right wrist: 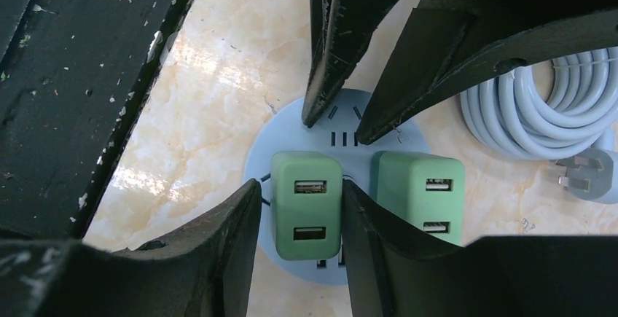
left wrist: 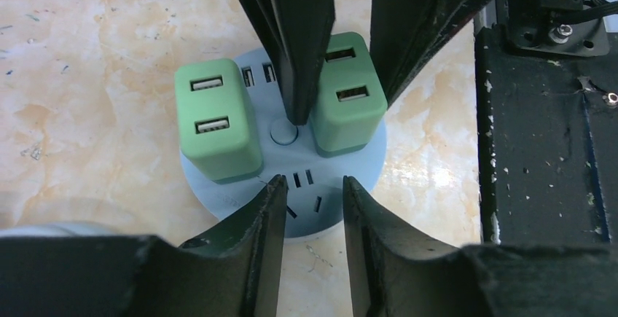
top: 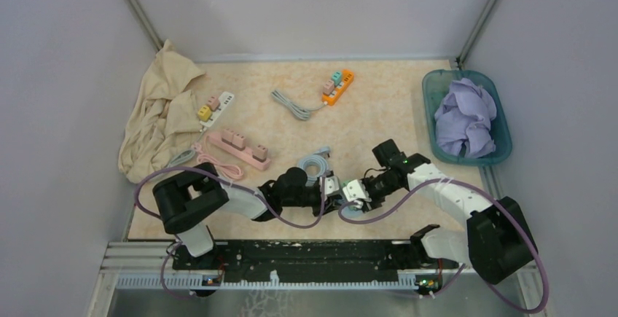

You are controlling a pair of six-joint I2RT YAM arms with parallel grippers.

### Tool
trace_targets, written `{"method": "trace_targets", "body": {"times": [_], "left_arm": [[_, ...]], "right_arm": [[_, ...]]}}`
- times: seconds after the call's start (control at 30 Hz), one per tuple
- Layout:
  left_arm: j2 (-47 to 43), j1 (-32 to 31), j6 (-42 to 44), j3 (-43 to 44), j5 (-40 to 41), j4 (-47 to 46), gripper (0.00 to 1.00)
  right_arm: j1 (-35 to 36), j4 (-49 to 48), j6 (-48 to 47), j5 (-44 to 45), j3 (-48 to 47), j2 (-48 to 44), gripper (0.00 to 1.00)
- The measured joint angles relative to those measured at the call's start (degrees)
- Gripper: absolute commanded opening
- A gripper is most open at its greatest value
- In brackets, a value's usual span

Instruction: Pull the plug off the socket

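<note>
Our right gripper (right wrist: 299, 187) straddles one green plug (right wrist: 306, 211) seated upright in the round socket (right wrist: 286, 131); we cannot tell whether it pinches yet. The left gripper (left wrist: 313, 183), fingers parted, rests on the socket's face. The plug looks light, rigid and slick, so we judge its flat flanks the best hold.

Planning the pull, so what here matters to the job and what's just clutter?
Job: round blue socket, green plug straddled by right gripper, left gripper at socket's edge.
Lying about: pink strip, white strip, orange strip, beige cloth, teal basket, purple cloth.
</note>
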State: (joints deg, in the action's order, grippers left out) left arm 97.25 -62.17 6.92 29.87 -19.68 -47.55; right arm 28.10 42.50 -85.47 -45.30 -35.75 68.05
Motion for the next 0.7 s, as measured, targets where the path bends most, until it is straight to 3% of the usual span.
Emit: {"method": "trace_targets", "body": {"times": [0.53,0.7], "left_arm": [[3.2,-0.5,-0.3,0.2,3.0,-5.1,0.32],[3.3,-0.3,-2.0,0.0,3.5,-5.5,0.30]], "right_arm": [[0.8,0.0,-0.1,-0.2,0.4,-0.3,0.10],[1.4,-1.2,4.3,-0.3,0.4,-0.3,0.06]]}}
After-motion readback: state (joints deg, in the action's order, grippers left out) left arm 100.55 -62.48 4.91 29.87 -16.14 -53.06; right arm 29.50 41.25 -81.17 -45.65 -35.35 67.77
